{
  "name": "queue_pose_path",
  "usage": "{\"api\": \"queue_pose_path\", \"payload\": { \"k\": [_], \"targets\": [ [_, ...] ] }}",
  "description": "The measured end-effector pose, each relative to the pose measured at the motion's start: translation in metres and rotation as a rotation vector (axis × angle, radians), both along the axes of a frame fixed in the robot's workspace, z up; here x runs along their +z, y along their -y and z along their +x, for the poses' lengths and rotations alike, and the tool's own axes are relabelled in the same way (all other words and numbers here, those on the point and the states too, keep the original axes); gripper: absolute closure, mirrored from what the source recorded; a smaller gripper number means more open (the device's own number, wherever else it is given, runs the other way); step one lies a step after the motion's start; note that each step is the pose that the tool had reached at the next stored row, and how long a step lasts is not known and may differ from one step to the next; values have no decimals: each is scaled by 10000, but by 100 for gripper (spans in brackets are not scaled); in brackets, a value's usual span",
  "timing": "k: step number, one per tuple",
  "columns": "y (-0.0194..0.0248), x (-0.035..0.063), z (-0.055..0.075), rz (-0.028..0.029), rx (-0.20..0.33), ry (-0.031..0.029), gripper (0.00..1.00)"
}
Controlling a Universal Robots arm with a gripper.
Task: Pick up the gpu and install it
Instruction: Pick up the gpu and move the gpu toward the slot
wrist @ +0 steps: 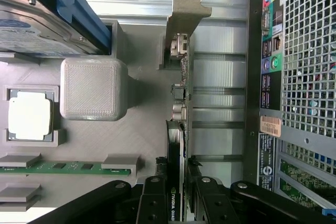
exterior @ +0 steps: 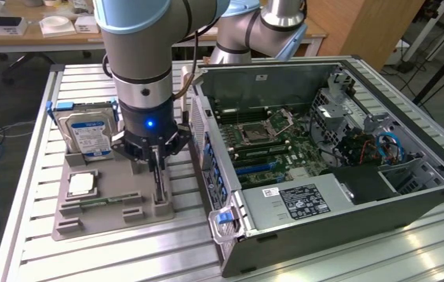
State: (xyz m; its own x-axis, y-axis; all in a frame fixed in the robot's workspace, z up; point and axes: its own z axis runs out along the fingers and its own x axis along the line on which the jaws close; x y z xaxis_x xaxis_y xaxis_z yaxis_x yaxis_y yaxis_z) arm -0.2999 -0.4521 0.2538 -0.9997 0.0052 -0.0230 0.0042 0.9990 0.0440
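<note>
1. The gpu (wrist: 177, 129) stood on edge in a slot of the grey tray (exterior: 88, 226).
2. The gripper (exterior: 156, 163) was clamped on the card, one finger against each face.
3. The hard drive (exterior: 88, 132) and processor (exterior: 82, 184) sat in the tray toward the exterior view's left.
4. The open computer case (exterior: 324, 147) lay just beside the tray, at the exterior view's right.

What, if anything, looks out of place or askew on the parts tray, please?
Nothing stands out: the gpu stands upright in the gray tray, and the hard drive, processor and memory stick sit squarely in their slots.
</note>
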Motion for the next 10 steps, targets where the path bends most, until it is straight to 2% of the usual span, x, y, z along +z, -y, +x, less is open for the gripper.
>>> {"api": "queue_pose_path", "payload": {
  "k": [10],
  "targets": [
    [0,334,0,2,0,3,74]
  ]
}}
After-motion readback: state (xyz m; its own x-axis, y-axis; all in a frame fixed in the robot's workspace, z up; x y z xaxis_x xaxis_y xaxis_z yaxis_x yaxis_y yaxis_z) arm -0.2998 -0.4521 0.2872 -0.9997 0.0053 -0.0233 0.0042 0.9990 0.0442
